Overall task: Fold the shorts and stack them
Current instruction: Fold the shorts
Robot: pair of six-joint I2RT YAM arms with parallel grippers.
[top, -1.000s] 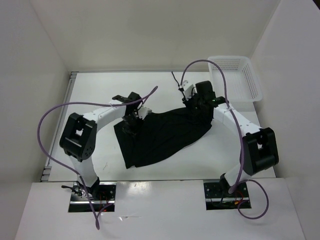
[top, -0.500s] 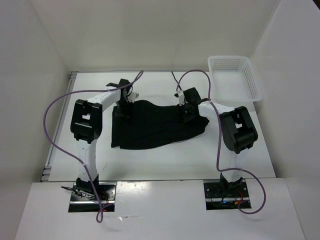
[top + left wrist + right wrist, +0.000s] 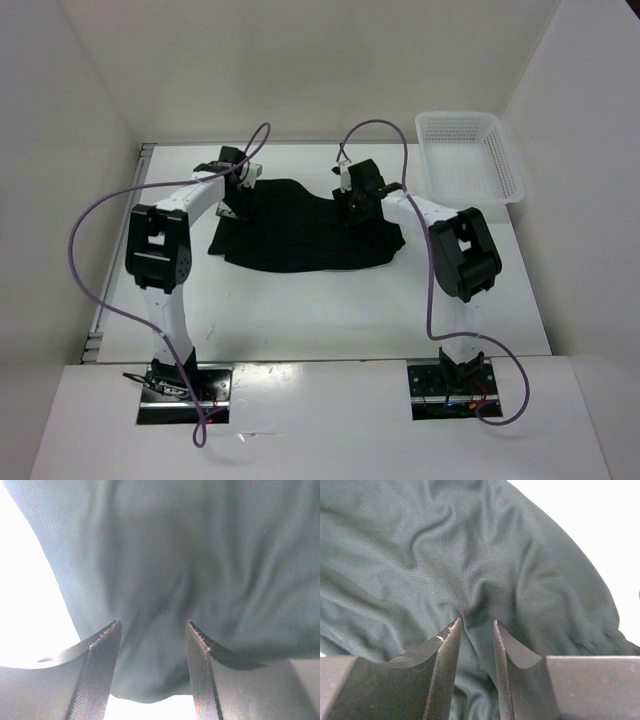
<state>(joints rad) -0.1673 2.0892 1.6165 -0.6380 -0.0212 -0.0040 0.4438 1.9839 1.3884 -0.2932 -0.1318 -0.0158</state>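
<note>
The black shorts [image 3: 300, 228] lie spread flat on the white table, in its far half. My left gripper [image 3: 238, 190] is at their far left corner. In the left wrist view its jaws [image 3: 154, 622] stand wide apart over the dark fabric [image 3: 200, 555], whose edge runs between the fingers. My right gripper [image 3: 352, 198] is over the far right part of the shorts. The right wrist view shows that gripper [image 3: 476, 621] with a narrow gap between its fingers, and a creased ridge of fabric [image 3: 420, 555] runs up to the left fingertip. Neither gripper lifts any cloth.
A white lattice basket [image 3: 505, 160] stands at the far right of the table, to the right of the shorts. Purple cables loop above both arms. White walls close in the table on the left, right and back.
The left arm swung toward the back of the table and the right arm to the left, drawing the shorts along, so they now lie flatter and further back. Both pairs of jaws have widened.
</note>
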